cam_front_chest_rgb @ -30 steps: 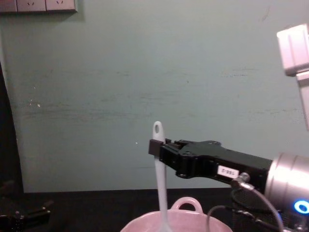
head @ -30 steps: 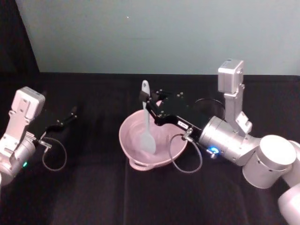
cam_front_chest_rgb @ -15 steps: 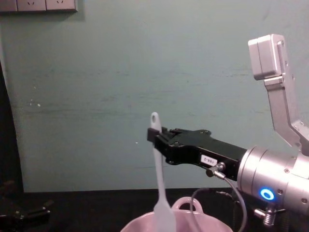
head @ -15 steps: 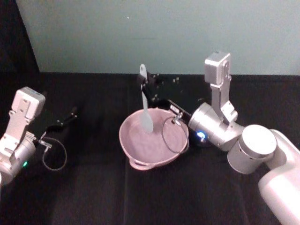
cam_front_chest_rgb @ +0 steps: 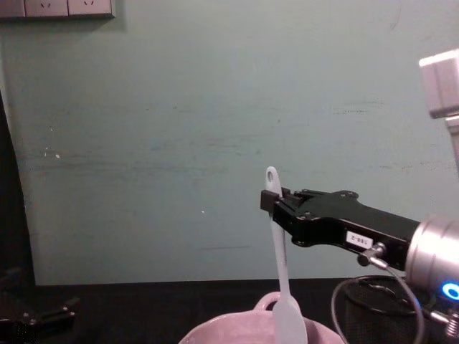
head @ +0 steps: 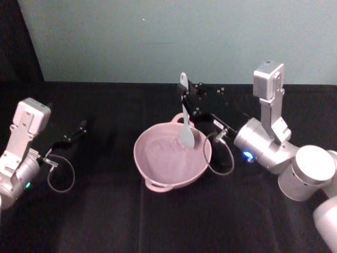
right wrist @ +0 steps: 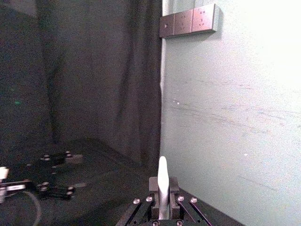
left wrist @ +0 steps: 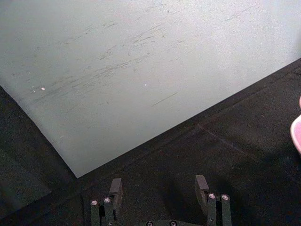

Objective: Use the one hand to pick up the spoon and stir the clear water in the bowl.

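Right hand (head: pixel 184 99) clamps spoon (head: pixel 185 126), head near bowl (head: pixel 158 176) far rim; left hand (head: pixel 81 126) parked.

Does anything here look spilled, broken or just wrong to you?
Nothing stands out. The bowl sits upright on the black table with no visible spill. The right gripper holds the spoon upright, head down at the bowl's far side. The left gripper is parked, open, at the left.

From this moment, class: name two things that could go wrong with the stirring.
1. The right gripper pinches the spoon high on its handle, so the long blade may pivot or slip.
2. The spoon's head hangs close to the bowl's far rim; a wide sweep could knock or shift the bowl.
The left gripper sits open, aside.
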Action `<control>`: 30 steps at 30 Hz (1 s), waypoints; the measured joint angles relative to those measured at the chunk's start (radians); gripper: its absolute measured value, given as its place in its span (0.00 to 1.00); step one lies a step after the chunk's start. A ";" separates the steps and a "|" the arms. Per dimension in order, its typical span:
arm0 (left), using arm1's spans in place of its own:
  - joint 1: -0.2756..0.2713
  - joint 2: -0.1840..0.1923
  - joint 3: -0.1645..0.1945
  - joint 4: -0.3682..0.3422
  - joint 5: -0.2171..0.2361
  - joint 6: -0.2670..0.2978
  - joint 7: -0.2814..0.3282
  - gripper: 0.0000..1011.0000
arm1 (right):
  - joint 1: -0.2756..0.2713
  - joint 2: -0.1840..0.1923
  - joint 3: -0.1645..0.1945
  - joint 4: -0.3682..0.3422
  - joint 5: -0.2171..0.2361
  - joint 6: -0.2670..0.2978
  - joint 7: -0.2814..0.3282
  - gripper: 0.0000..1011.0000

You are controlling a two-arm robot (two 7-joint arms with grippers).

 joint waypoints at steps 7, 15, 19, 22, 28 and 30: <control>0.000 0.000 0.000 0.000 0.000 0.000 0.000 1.00 | -0.060 0.022 0.000 -0.079 0.047 0.044 0.035 0.13; 0.000 0.000 0.000 0.000 0.000 0.000 0.000 1.00 | -0.051 -0.025 -0.032 -0.040 0.054 0.039 0.030 0.13; 0.000 0.000 0.000 0.000 0.000 0.000 0.000 1.00 | -0.032 -0.058 -0.034 0.000 0.042 0.010 0.007 0.13; 0.000 0.000 0.000 0.000 0.000 0.000 0.000 1.00 | -0.012 -0.088 -0.035 0.049 0.009 -0.024 -0.023 0.13; 0.000 0.000 0.000 0.000 0.000 0.000 0.000 1.00 | 0.010 -0.110 -0.021 0.101 -0.044 -0.078 -0.063 0.13; 0.000 0.000 0.000 0.000 0.000 0.000 0.000 1.00 | 0.012 -0.111 -0.013 0.109 -0.063 -0.099 -0.078 0.13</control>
